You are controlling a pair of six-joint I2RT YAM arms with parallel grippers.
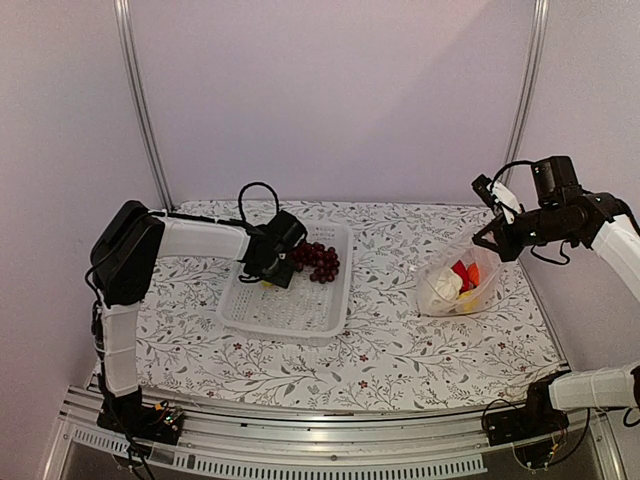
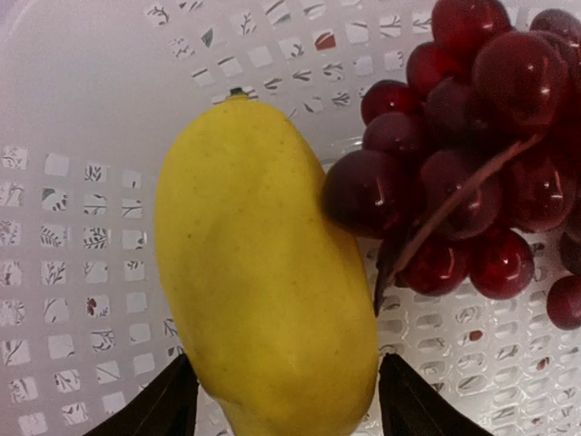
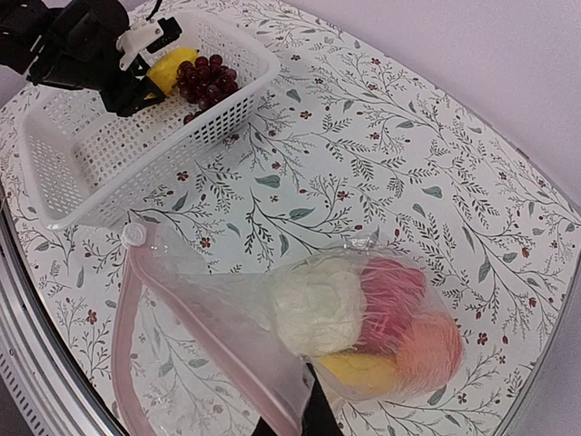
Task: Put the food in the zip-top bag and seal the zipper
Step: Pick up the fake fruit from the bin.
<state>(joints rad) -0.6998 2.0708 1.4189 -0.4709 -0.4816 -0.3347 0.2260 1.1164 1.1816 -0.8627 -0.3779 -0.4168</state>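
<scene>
Straddling a yellow oblong toy fruit point(image 2: 263, 272), the left gripper point(image 2: 286, 404) holds its jaws apart, a dark purple grape bunch point(image 2: 463, 154) just beside them, neither bagged yet. Clamped by the right gripper point(image 3: 295, 413), the clear crinkly zip-top bag point(image 3: 227, 309) holds four pieces, unsealed.

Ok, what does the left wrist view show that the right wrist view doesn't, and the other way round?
Only left wrist: a close-up of the left gripper with jaws apart either side of the yellow oblong fruit. Only right wrist: the clear crinkly zip-top bag, pinched by the right gripper, holding a white cauliflower, red pepper, round orange fruit and a second yellow piece. Both: the left gripper, the white perforated basket, that yellow fruit, and the dark red grape bunch beside it.
</scene>
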